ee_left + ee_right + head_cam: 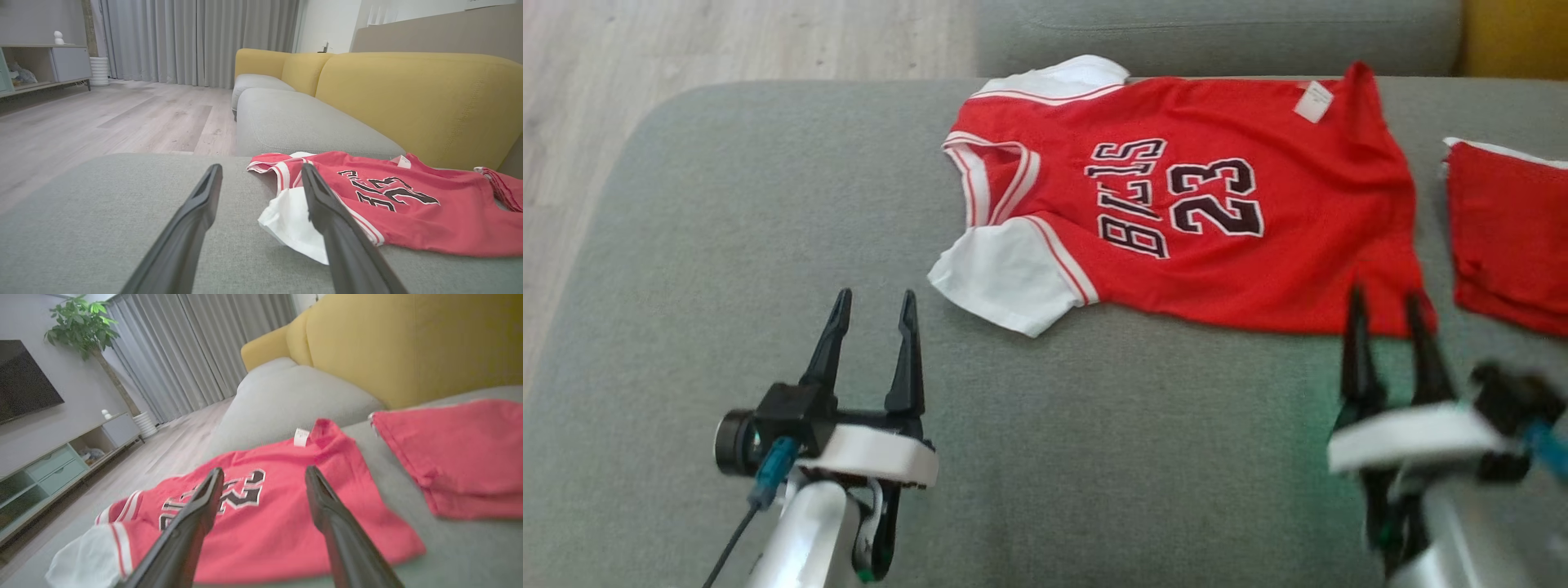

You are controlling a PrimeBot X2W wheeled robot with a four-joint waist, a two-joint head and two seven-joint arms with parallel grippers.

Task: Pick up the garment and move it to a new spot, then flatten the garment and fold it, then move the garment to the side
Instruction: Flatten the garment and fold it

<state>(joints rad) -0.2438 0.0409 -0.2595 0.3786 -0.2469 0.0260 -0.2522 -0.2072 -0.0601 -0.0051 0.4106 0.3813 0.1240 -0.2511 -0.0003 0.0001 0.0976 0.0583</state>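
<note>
On the grey sofa cushion [727, 245] the red jersey [1201, 147] lies spread out, soft, light and floppy, so we would pinch it at the white sleeve [1005, 273] and the hem [1258, 318]. From our left tool [875, 296], empty with jaws apart, it sits at two o'clock; our right tool [1384, 298], likewise spread and empty, has the hem near at twelve o'clock

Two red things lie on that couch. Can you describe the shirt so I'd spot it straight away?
Find the grey sofa seat with yellow backrests. The shirt lies spread out on it, to the left of a second red cloth. Unlike that cloth, it has white sleeves and the number 23 in black.
</note>
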